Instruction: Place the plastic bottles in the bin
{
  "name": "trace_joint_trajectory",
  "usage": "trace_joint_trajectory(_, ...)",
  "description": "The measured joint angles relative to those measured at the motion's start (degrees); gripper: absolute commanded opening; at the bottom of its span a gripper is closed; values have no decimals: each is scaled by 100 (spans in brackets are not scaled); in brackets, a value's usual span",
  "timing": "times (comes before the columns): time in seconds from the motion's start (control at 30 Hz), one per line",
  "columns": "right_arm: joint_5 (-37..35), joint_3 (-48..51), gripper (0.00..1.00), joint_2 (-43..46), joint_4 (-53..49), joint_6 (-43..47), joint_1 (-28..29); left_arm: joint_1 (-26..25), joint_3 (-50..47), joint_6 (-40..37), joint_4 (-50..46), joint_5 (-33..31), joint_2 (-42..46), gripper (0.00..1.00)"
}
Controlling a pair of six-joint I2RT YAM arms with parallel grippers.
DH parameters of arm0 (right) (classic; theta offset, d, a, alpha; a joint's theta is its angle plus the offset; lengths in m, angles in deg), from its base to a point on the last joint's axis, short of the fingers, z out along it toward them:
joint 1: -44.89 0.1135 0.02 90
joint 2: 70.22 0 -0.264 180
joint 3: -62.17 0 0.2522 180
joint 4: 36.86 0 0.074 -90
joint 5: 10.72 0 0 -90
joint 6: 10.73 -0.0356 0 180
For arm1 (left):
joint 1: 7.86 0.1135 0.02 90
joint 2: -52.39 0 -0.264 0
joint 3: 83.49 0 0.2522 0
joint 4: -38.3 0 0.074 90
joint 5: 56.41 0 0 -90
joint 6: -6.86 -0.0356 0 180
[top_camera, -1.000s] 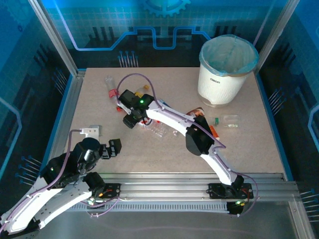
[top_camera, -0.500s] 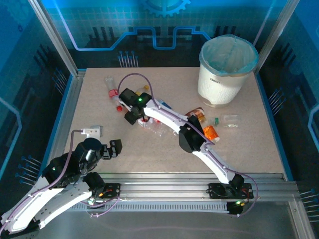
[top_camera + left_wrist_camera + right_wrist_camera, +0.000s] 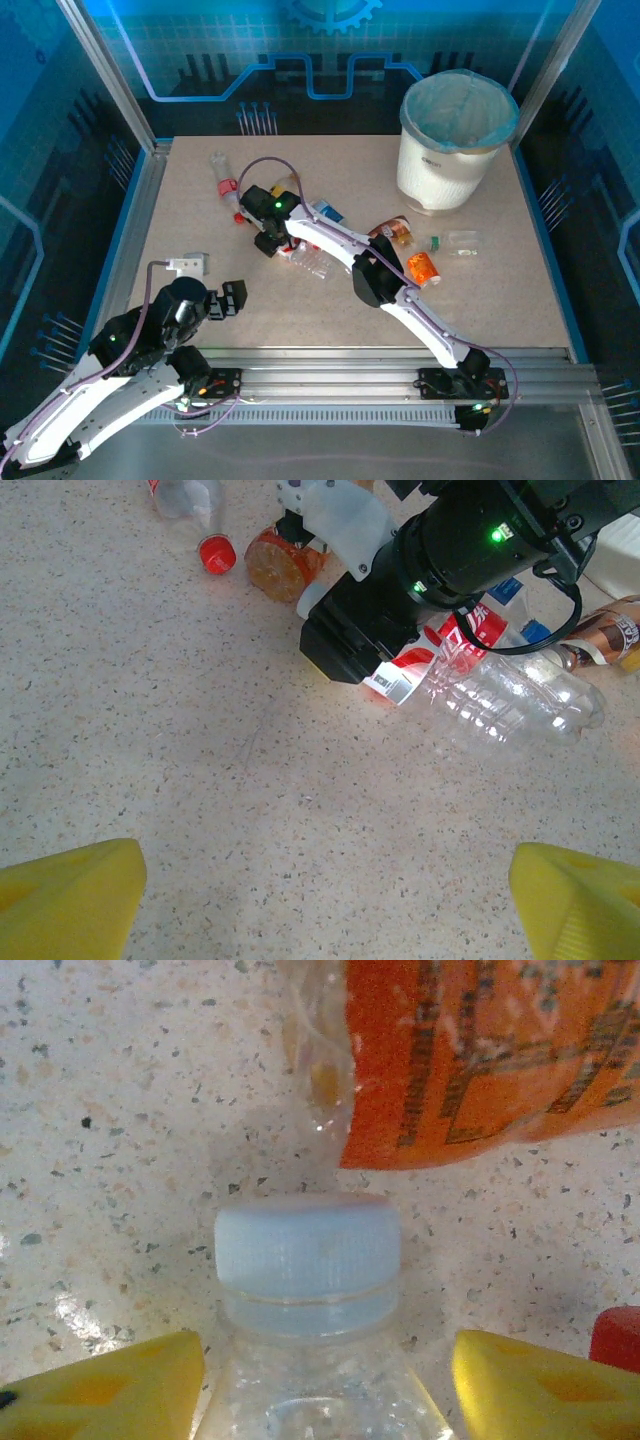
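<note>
i make out no plastic bottles [image 3: 422, 267] inside the bin [image 3: 435, 170] (so nearly all remains), they lie scattered left of it and just before it, my right gripper [image 3: 325, 1380] straddles the neck of a clear bottle [image 3: 510, 705], clamped or not i cannot tell, left gripper [image 3: 325, 890] gaping, empty.

Left pincer [image 3: 320, 905] gapes wide; right arm [image 3: 330, 238] stretches forward-left.
</note>
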Motion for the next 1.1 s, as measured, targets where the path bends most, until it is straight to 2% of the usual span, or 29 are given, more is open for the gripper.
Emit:
trace_joint_trajectory(0.13,46,15,51,17,-2,42,0,0,0,0,0,0,0,95)
trace_joint_trajectory(0.33,133,118,49,278,-133,46,17,0,4,-2,-2,-15,-2,95)
trace_joint_trajectory(0.63,269,160,50,1781,-184,157,17,0,695,-111,31,-264,-356,94)
trace_joint_trajectory(0.83,319,81,49,3165,-15,323,-275,0,1663,-566,538,-361,-1375,94)
trace_joint_trajectory(1.1,284,444,46,4524,839,632,-1102,0,3056,-1482,1694,-63,-3189,95)
